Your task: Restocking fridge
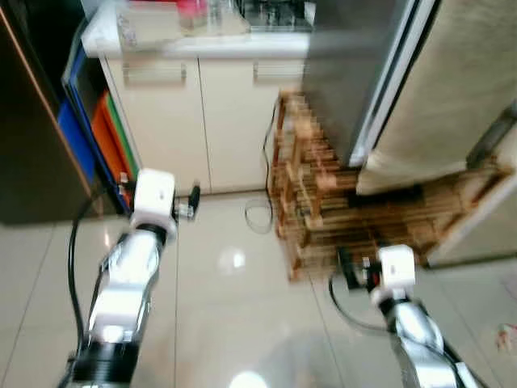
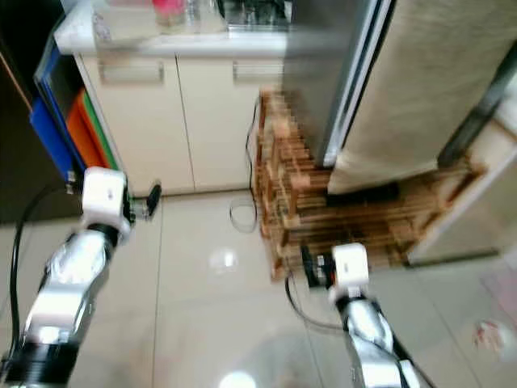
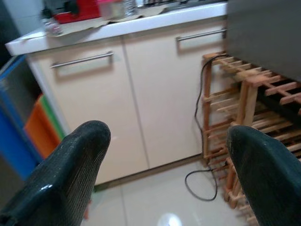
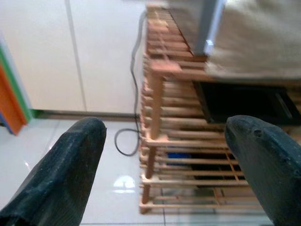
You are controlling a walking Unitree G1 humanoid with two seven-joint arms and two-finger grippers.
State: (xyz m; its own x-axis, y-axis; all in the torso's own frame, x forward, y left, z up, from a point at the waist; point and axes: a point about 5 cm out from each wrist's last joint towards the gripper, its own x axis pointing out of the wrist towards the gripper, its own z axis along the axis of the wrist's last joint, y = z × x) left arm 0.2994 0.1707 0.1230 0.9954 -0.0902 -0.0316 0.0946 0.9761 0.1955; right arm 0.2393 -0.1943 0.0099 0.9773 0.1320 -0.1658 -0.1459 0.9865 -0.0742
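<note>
The robot stands on a glossy pale tiled floor [image 1: 234,315] facing a kitchen corner, the head views somewhat blurred. The fridge [image 1: 355,73], a tall grey-steel body with its door [image 1: 452,89] shut, rises on the right side of the scene, above a slatted wooden rack [image 1: 323,202] that stands on the floor against it. To the left of the rack are cream cabinets [image 1: 202,121] with bar handles under a white table [image 1: 194,44] that carries a red item and some clear containers, too blurred to name. A black cable [image 1: 262,186] hangs down the cabinet front and loops on the floor beside the rack. Blue, orange and green flat panels [image 1: 101,137] lean at the cabinet's left end. The left gripper [image 3: 164,174] is held out over the floor toward the cabinets, its jaws spread wide and holding nothing. The right gripper [image 4: 164,169] points at the wooden rack, jaws likewise wide apart and empty.
</note>
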